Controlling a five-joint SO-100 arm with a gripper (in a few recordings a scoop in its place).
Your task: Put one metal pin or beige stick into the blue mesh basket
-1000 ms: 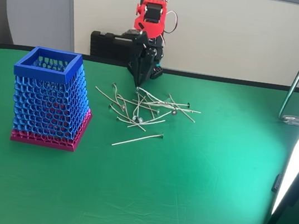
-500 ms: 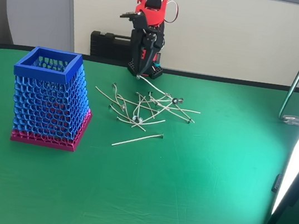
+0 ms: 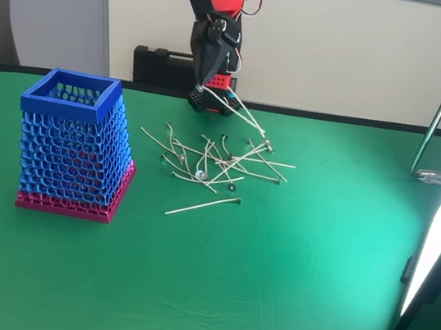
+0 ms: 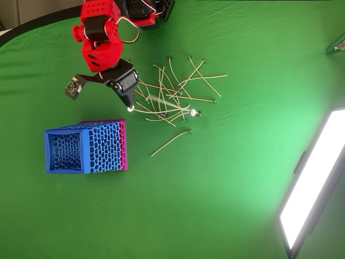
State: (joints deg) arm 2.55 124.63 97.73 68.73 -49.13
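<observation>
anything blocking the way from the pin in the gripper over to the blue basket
Nothing visible does. The gripper holds one pin lifted above the pile. The green table between it and the blue mesh basket is bare, and the basket's top is open.

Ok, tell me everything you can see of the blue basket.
The blue basket is a tall plastic-looking piece with honeycomb mesh walls, a solid square rim on top and a magenta mesh band round the base. It widens toward the bottom. It stands upright on the green table, at the left in the fixed view, apart from the pile of pins. Nothing touches it but the table. In the overhead view its opening looks empty, only mesh showing inside.
</observation>
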